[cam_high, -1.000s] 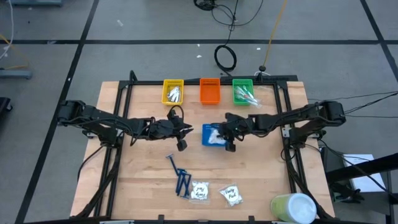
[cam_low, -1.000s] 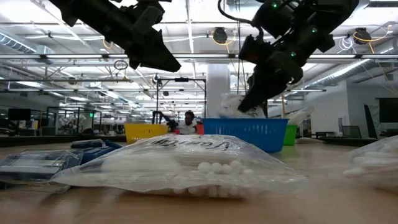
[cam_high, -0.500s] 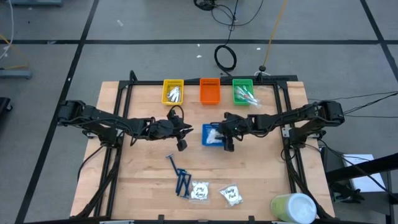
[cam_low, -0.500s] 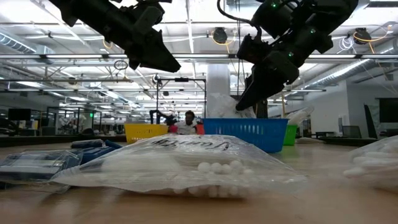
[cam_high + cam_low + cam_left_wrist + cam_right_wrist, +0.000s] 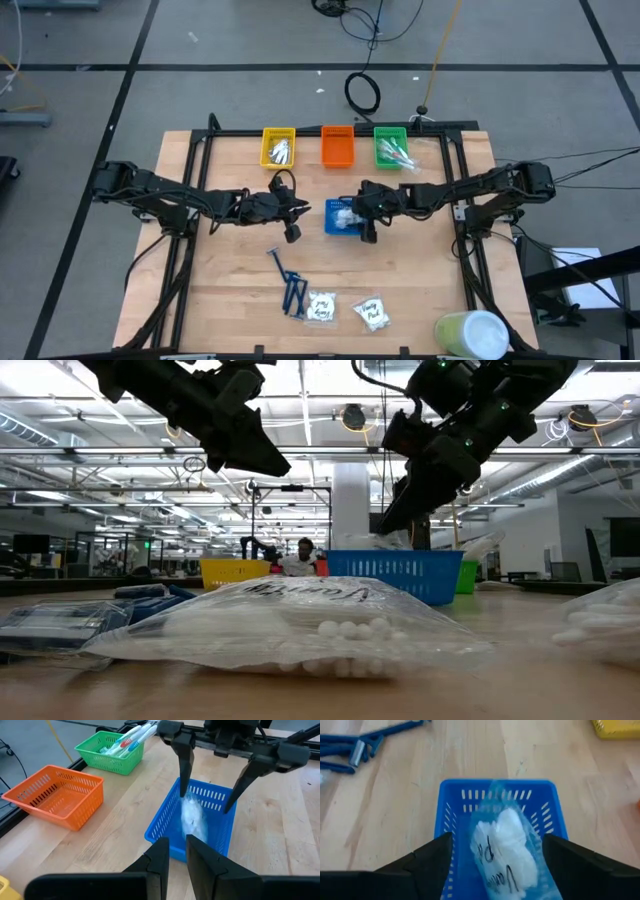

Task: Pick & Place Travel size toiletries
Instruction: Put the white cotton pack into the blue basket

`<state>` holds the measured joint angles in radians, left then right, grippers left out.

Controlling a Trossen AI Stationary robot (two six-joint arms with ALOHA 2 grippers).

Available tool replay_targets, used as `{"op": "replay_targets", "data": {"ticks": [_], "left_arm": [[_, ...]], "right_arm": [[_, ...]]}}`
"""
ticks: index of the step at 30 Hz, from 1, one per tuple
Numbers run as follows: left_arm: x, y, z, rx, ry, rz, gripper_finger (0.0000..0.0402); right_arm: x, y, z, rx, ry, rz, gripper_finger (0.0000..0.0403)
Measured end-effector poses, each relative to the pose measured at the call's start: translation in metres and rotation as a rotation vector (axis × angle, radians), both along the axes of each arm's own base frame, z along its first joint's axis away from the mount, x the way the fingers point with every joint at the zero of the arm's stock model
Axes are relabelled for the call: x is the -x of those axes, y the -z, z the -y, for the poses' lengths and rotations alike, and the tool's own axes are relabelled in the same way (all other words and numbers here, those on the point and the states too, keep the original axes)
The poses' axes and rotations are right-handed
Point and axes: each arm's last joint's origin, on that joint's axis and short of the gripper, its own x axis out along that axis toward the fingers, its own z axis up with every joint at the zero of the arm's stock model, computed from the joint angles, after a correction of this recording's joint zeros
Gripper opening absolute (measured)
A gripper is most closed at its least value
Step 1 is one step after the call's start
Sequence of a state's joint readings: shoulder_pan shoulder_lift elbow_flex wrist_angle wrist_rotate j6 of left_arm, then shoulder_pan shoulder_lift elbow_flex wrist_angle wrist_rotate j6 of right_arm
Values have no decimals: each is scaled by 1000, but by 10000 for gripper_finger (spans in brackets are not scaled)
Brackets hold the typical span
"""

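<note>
A clear bag of white cotton (image 5: 506,845) lies in the blue tray (image 5: 331,226) at mid-table. My right gripper (image 5: 205,802) hangs open just above it, one finger on either side of the bag and neither touching it. To the tray's left, my left gripper (image 5: 300,208) is held above the table, pointing at the tray; its fingers (image 5: 160,862) are shut to a narrow slit with nothing in it. Near the front edge lie dark blue razors (image 5: 290,285) and two clear bags with white contents (image 5: 320,307) (image 5: 372,313).
Along the far edge stand a yellow tray (image 5: 279,148) with silvery packets, an orange tray (image 5: 338,147) and a green tray (image 5: 392,148) with slim sticks. A big pale green cylinder (image 5: 470,335) stands at the front right corner. Bare wood lies between the blue tray and the razors.
My right gripper has opened over the blue tray and let go of the cotton bag. The bag, which was held up at the fingertips above the tray's rim, has dropped and now lies in the tray.
</note>
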<state>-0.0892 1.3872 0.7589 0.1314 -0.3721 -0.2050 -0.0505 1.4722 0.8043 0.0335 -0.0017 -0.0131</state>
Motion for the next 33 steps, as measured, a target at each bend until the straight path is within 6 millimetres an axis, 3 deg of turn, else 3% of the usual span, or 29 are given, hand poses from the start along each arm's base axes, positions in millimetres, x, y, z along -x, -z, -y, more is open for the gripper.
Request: {"op": "replay_targets", "data": {"ticks": [9, 15, 20, 24, 33], "left_arm": [[0, 0, -3, 0, -11, 0, 65], [0, 0, -3, 0, -12, 0, 65], [0, 0, -3, 0, -12, 0, 65], [0, 0, -3, 4, -14, 2, 65], [0, 0, -3, 38, -32, 13, 65]], "right_arm": [[15, -40, -27, 19, -113, 152, 295], [28, -52, -75, -115, -265, 189, 291], [40, -40, -130, -237, -373, 101, 291], [51, -22, -163, -302, -345, 4, 290], [56, 30, -199, -243, -270, -147, 290]]}}
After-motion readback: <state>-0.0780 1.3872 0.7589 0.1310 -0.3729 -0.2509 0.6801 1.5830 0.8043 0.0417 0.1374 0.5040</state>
